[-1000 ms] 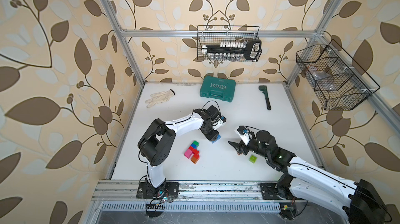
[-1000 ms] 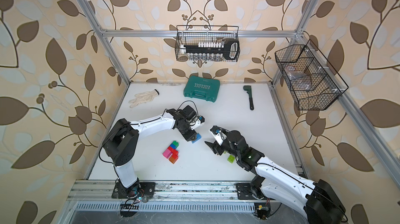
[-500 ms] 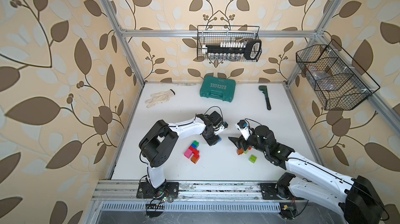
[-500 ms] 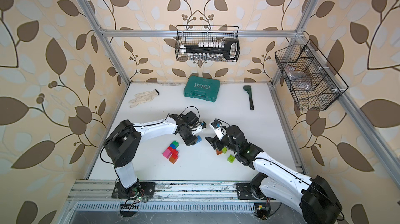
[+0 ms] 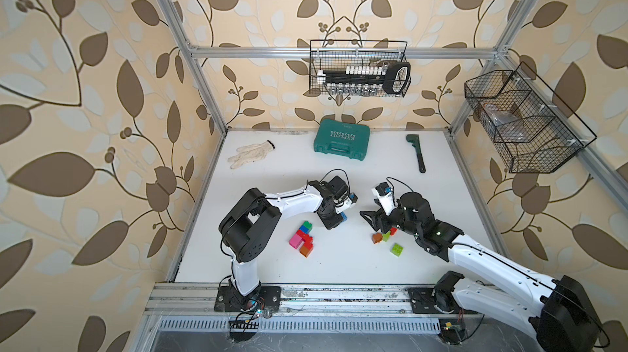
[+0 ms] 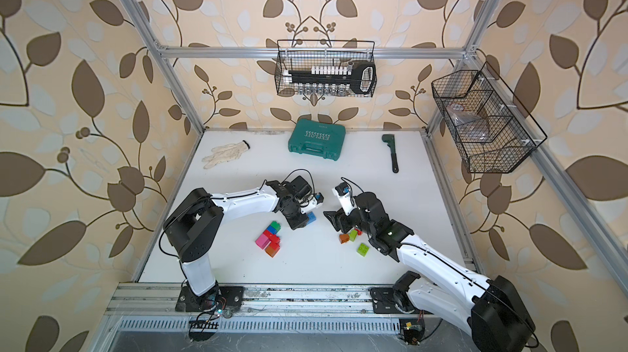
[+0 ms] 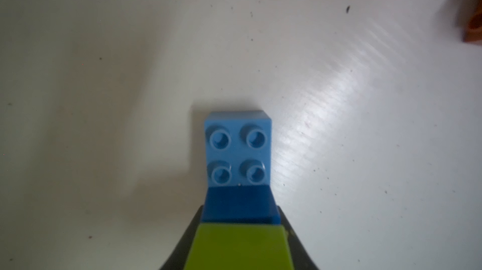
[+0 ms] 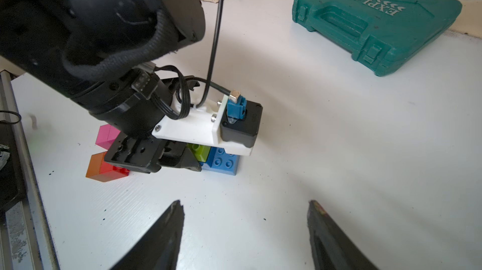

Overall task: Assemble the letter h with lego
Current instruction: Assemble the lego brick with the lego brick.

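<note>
Left wrist view: holding lime brick (image 7: 238, 245) pinched narrow in left gripper (image 7: 240, 219), blue brick (image 7: 238, 148) just beyond its tips. Press squarely down, studs aligned; brace with right gripper (image 8: 245, 203), gaping empty opposite.

The teal case (image 8: 375, 18) bears the raised word "EXPLOIT", seen upside down.

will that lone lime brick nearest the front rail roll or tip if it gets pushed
The lime brick looks squat and flat-faced, so it would probably slide, not roll or tip. It seems hard plastic, likely stiff and light in a grip. The table looks smooth and glossy, so a push off-centre may spin it.
</note>
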`<state>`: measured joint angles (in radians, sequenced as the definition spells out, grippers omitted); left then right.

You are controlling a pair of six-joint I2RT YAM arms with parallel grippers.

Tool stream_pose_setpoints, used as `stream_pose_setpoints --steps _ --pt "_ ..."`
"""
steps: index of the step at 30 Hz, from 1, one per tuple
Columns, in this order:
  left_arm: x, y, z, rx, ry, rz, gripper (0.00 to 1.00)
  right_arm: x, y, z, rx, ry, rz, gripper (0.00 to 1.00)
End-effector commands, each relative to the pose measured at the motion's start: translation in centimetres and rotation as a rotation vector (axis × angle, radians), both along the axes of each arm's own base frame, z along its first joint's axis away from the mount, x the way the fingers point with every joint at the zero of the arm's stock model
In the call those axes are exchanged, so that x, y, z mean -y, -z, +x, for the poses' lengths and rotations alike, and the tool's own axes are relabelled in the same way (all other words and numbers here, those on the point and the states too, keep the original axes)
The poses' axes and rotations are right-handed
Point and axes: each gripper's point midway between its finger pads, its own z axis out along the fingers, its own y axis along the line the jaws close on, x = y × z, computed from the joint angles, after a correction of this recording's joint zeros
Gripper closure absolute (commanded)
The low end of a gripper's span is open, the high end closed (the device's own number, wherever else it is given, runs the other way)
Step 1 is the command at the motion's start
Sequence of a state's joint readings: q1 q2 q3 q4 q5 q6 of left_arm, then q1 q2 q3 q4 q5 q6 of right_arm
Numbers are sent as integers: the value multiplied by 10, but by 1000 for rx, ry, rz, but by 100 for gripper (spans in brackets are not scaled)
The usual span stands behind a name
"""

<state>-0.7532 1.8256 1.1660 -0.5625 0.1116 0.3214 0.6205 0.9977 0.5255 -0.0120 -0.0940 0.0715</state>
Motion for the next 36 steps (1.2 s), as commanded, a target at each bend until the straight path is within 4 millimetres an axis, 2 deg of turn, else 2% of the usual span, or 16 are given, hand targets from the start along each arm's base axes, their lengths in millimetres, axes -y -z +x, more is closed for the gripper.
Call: stream_pose_setpoints --steps 1,4,6,7,8,9,13,15,17,18,19,20,23,27,28,36 --pt "-1 5 3 22 25 23 64 -2 -9 3 -19 19 26 30" --pt "2 -6 5 41 40 -12 62 -3 -10 4 -38 27 37 29" --pt "5 -14 7 38 39 -39 54 -5 -12 3 -59 28 58 27" --pt "6 -19 8 33 37 -50 51 -6 -14 3 -68 38 78 22" --pt "6 -22 9 32 35 -56 48 -5 -16 4 -69 53 96 4" --pt "6 -26 10 30 35 -69 44 -5 -19 6 -71 73 117 2" --pt "6 -38 11 6 22 -122 36 15 -31 16 -130 263 163 2" --pt "6 -50 10 -19 11 -165 34 22 -30 11 -197 302 133 2" --pt "6 -61 6 -51 10 -212 29 14 -30 6 -246 255 142 2" --pt "6 -69 3 -68 19 -242 20 9 -31 4 -277 233 154 4" --pt "5 -76 -1 -85 23 -269 5 3 -30 1 -321 213 156 7" --pt "4 -83 -3 -98 28 -296 1 -3 -27 -2 -365 193 149 10" --pt "-4 -105 -5 -155 -3 -394 1 -22 -16 -8 -447 146 73 16" --pt "-26 -121 10 -141 -73 -456 1 -39 -5 -9 -492 146 -46 25" --pt "-36 -125 17 -133 -104 -475 1 -43 -1 -9 -513 144 -71 29" --pt "-119 -134 68 -121 -434 -589 1 -85 25 -9 -562 114 -284 33"
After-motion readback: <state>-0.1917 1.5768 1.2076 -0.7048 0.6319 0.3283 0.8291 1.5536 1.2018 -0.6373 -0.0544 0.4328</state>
